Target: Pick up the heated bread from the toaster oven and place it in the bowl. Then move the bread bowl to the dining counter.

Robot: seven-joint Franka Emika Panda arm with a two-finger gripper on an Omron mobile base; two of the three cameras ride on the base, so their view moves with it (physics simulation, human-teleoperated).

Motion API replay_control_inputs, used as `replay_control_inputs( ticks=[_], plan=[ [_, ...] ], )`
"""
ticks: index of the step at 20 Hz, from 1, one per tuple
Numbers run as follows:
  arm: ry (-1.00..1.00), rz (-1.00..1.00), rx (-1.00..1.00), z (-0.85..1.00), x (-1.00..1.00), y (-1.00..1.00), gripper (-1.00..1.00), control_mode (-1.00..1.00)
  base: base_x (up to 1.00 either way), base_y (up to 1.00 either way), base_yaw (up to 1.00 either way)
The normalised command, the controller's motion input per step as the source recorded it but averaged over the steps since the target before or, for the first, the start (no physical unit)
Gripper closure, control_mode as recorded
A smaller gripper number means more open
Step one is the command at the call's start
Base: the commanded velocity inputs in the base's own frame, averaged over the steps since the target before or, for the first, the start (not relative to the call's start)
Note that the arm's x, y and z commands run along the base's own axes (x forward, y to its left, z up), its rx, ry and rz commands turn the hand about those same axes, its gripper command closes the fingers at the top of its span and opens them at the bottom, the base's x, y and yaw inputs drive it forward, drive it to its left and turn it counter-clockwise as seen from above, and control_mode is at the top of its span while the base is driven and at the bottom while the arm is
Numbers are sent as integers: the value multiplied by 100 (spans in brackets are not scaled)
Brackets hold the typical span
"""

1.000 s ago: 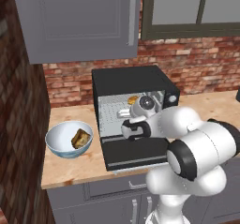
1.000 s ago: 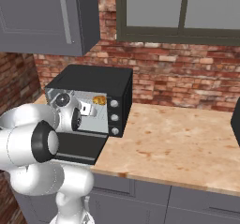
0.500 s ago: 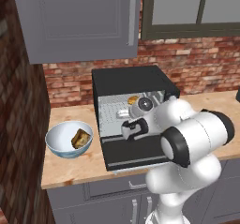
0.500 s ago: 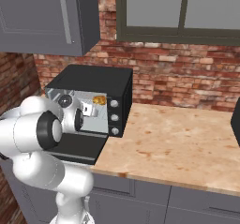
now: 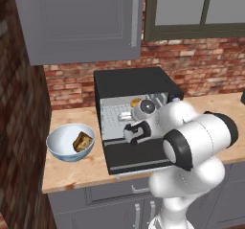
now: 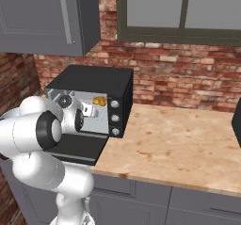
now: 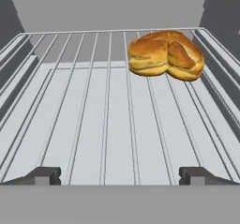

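The heated bread (image 7: 166, 54) lies on the wire rack (image 7: 108, 120) at about one o'clock from our gripper (image 7: 120, 175), well apart from it, inside the toaster oven (image 5: 131, 115). Our jaws stand wide and empty. The bowl (image 5: 62, 149), at nine o'clock of the oven, holds a darker chunk (image 5: 82, 141). We judge the pick not yet made; every step remains.
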Motion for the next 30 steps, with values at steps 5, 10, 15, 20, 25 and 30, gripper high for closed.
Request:
replay_control_inputs(
  ticks=[5,10,15,20,25,30],
  plan=[
    [0,-3,0,-22,-59,-16,-100,-100,0,0,0],
    [1,-3,0,-25,-68,-20,-100,-100,0,0,0],
    [4,-4,0,-26,-79,-25,-100,-100,0,0,0],
    [7,-3,0,-31,-82,-26,-100,-100,0,0,0],
    [11,-2,-1,-38,-83,-25,-100,-100,0,0,0],
    [-8,-2,3,-1,-57,-13,-100,-100,0,0,0]
  ],
)
